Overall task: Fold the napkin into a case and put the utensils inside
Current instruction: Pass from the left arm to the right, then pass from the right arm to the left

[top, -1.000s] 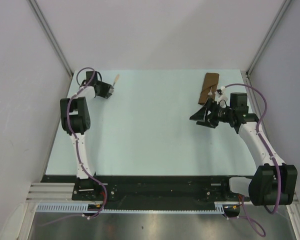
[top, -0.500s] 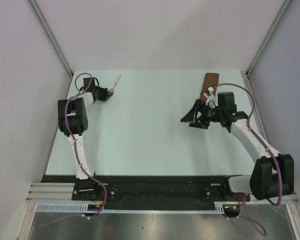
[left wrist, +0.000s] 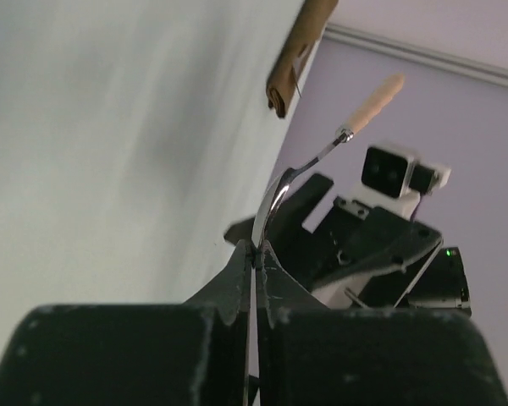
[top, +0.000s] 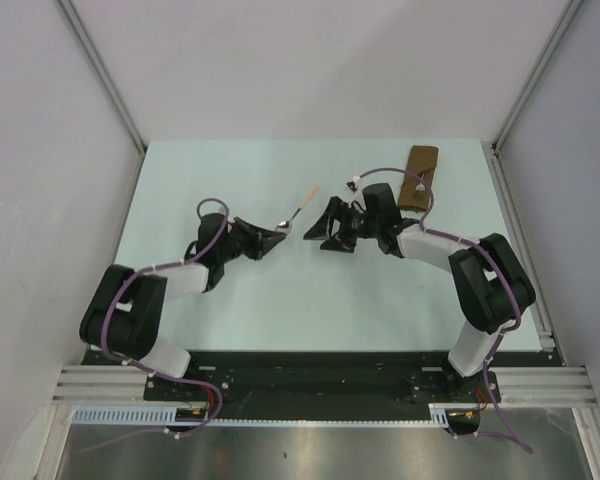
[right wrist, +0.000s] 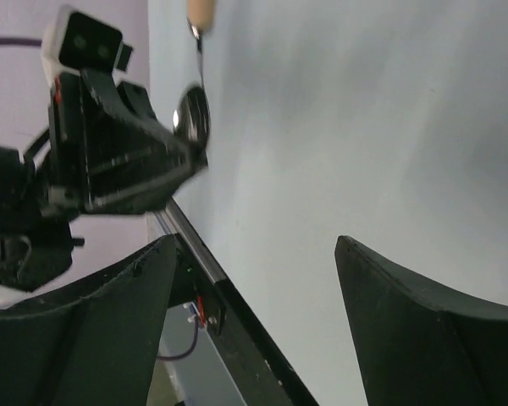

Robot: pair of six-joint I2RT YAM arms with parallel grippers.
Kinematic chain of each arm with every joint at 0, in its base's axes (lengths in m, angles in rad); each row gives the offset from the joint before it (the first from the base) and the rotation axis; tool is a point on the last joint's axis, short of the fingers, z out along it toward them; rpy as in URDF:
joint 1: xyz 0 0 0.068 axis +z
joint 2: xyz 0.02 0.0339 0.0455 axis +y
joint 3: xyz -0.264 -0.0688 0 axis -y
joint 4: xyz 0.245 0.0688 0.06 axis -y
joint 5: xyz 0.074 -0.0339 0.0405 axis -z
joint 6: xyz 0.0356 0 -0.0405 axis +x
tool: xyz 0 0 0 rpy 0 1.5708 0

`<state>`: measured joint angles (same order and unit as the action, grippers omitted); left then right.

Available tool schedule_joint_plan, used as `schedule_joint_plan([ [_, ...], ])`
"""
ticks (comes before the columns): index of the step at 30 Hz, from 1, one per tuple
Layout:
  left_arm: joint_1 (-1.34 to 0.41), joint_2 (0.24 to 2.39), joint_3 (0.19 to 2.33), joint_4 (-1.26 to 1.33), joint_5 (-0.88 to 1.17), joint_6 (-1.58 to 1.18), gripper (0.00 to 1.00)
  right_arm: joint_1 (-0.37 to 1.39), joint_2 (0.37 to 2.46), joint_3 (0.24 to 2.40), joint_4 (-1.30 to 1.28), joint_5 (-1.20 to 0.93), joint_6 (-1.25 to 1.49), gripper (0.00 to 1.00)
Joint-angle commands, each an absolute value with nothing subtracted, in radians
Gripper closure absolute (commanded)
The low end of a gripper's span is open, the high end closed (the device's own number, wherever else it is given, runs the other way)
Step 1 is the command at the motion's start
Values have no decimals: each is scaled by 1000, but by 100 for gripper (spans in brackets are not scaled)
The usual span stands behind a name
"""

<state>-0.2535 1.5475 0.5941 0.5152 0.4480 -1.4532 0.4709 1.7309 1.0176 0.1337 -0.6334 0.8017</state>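
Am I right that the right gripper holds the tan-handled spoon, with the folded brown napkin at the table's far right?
Not quite: the left gripper holds the spoon, as the top external view shows. The folded napkin is indeed far right.

Pale green table (top: pixel 310 300) between plain grey walls (top: pixel 310 60)

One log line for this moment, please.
left gripper: shut on spoon, centre | right gripper: open, facing spoon, not touching | case: far right, apart from both
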Motion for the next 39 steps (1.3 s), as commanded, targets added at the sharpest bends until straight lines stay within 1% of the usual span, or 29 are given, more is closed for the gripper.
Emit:
schedule_joint_plan([
  [1, -349, 1419, 514, 643, 361, -1626, 100, 540, 1721, 1038, 365, -484, 861, 19],
  [5, -419, 1370, 514, 588, 339, -1669, 100, 551, 1735, 1055, 373, -456, 847, 21],
  [8, -469, 1348, 502, 604, 328, -1710, 100, 549, 1755, 1068, 368, -443, 847, 27],
  [11, -505, 1354, 505, 614, 339, -1709, 100, 540, 1764, 1086, 388, -479, 835, 56],
  [12, -512, 1362, 509, 618, 375, -1703, 100, 537, 1764, 1088, 400, -504, 825, 74],
  [13, -511, 1383, 508, 642, 402, -1694, 100, 531, 1763, 1094, 391, -517, 801, 82],
  [14, -508, 1393, 505, 658, 437, -1654, 91, 513, 1753, 1097, 371, -526, 784, 96],
  [15, -502, 1405, 500, 678, 468, -1623, 79, 499, 1753, 1097, 344, -572, 764, 100],
  [16, -502, 1413, 503, 696, 523, -1527, 65, 486, 1756, 1097, 339, -615, 726, 100],
  [17, -502, 1404, 547, 643, 546, -1461, 38, 453, 1759, 1100, 293, -655, 694, 100],
  [18, -502, 1393, 578, 562, 554, -1384, 30, 437, 1763, 1101, 263, -723, 663, 100],
  [19, -502, 1382, 615, 408, 546, -1207, 27, 425, 1764, 1094, 247, -765, 593, 100],
  [20, -500, 1356, 697, 317, 529, -1119, 22, 407, 1760, 1085, 215, -850, 563, 100],
  [21, -500, 1347, 728, 232, 503, -1048, 20, 399, 1753, 1054, 216, -908, 542, 100],
  [22, -500, 1338, 751, 224, 491, -937, 15, 396, 1743, 1028, 227, -966, 525, 100],
  [23, -494, 1351, 811, 209, 506, -901, 15, 397, 1729, 1000, 259, -1050, 499, 100],
  [24, -491, 1373, 845, 162, 523, -872, 15, 416, 1700, 953, 264, -1084, 477, 100],
  [25, -488, 1394, 868, 169, 602, -845, 16, 425, 1689, 940, 250, -1109, 454, 100],
  [27, -482, 1465, 911, 239, 676, -862, 19, 458, 1672, 908, 222, -1169, 408, 100],
  [28, -483, 1488, 916, 279, 722, -894, 23, 468, 1655, 876, 224, -1180, 402, 100],
  [29, -485, 1512, 926, 303, 777, -913, 26, 474, 1646, 853, 253, -1199, 403, 100],
  [32, -486, 1555, 919, 319, 785, -939, 26, 486, 1606, 775, 365, -1224, 466, 100],
  [36, -489, 1551, 887, 305, 775, -934, 25, 488, 1574, 706, 491, -1230, 579, 100],
  [38, -495, 1558, 882, 305, 778, -934, 27, 502, 1577, 693, 523, -1239, 597, 100],
  [39, -499, 1563, 881, 316, 788, -949, 30, 506, 1578, 693, 532, -1241, 601, 100],
])
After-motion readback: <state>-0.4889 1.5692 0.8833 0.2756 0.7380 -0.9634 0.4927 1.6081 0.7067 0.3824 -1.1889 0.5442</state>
